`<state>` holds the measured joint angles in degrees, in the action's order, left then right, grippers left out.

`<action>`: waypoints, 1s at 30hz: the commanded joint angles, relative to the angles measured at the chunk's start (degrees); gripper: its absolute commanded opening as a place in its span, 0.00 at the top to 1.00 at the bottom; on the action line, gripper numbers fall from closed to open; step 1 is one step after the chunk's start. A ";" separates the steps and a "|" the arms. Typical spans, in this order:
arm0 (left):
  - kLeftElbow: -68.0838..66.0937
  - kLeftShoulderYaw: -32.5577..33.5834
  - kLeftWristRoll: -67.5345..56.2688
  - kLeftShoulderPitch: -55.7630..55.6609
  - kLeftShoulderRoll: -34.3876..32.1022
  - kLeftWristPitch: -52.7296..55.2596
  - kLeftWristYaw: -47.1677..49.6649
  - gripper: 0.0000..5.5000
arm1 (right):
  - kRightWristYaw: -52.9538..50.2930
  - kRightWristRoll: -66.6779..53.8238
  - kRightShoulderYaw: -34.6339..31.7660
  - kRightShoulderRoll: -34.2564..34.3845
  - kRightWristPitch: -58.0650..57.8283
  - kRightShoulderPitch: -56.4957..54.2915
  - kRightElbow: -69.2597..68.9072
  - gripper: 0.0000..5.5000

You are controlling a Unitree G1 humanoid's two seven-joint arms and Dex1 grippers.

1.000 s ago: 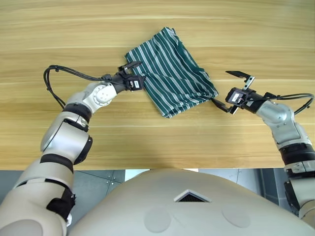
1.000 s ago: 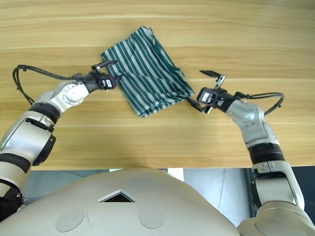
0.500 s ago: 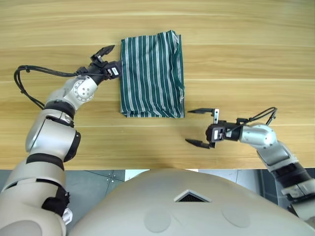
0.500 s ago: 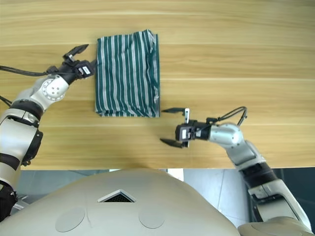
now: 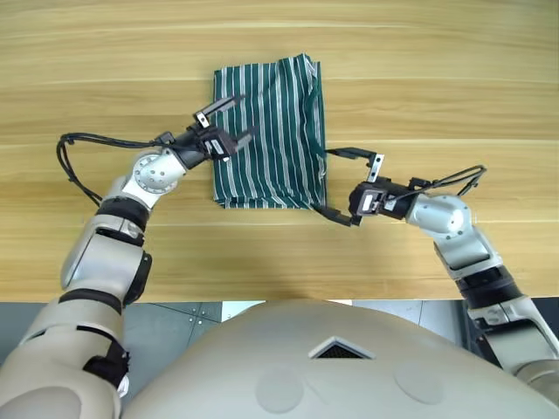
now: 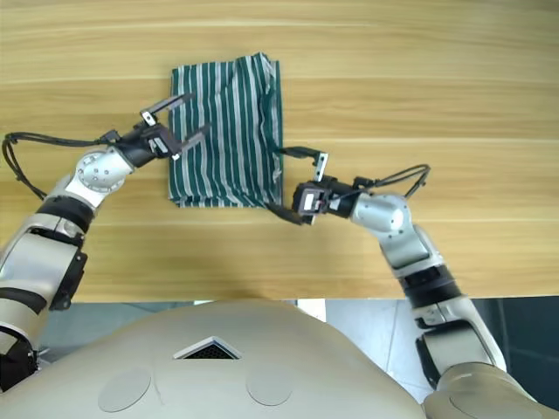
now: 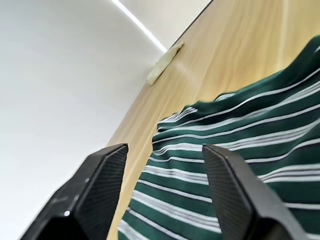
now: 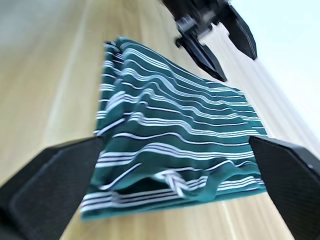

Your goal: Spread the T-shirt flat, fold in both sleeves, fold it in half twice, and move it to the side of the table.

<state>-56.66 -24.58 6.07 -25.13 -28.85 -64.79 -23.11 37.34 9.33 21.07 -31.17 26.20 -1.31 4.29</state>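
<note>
Both arms have closed in on the folded T-shirt (image 5: 271, 122), which has stayed put mid-bench (image 5: 454, 70). Head view: the left end effector (image 5: 229, 122) hangs over its left edge and the right end effector (image 5: 330, 181) sits at its near right corner, both spread apart. Left wrist view: open fingers (image 7: 95, 195) frame striped cloth. Right wrist view: fingers straddle the shirt's near edge. Folding looks finished; shifting it aside remains.

I couldn't tell whether my left gripper (image 5: 243, 116) touched the T-shirt (image 5: 269, 131) or hung just above it; its fingers (image 5: 218, 105) hid part of the cloth's left edge. In the right wrist view the T-shirt was blurred. A pale scrap (image 7: 164, 62) at the table (image 7: 240, 45) edge was too small to name.
</note>
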 commanded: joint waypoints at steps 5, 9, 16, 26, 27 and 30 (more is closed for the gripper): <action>12.30 1.66 -13.49 6.92 -1.22 7.29 -19.10 0.50 | -7.32 10.89 3.26 5.22 1.29 -6.36 11.46 0.03; 13.80 3.32 -12.61 8.25 -0.74 8.43 -20.65 0.50 | -9.13 13.33 2.92 3.55 1.69 -6.20 14.94 0.03; 17.38 4.47 -12.50 10.86 -1.39 9.75 -24.07 0.50 | -2.19 9.06 1.84 -5.58 0.90 0.95 10.70 0.03; 23.75 6.14 -13.51 14.29 -2.56 12.56 -28.43 0.50 | 10.64 -4.72 3.21 -11.95 -1.04 10.36 -5.73 0.03; 24.17 6.21 -13.47 14.57 -2.61 12.74 -28.66 0.50 | 10.78 -4.89 3.05 -11.74 -1.16 10.37 -5.86 0.03; 24.83 6.33 -13.25 15.05 -2.65 13.09 -29.31 0.50 | 10.41 -4.91 2.14 -10.67 -1.26 9.87 -5.70 0.03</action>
<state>-32.64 -18.85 -7.10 -10.85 -30.69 -52.26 -51.59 47.49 3.63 23.59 -41.80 25.86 8.71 -1.61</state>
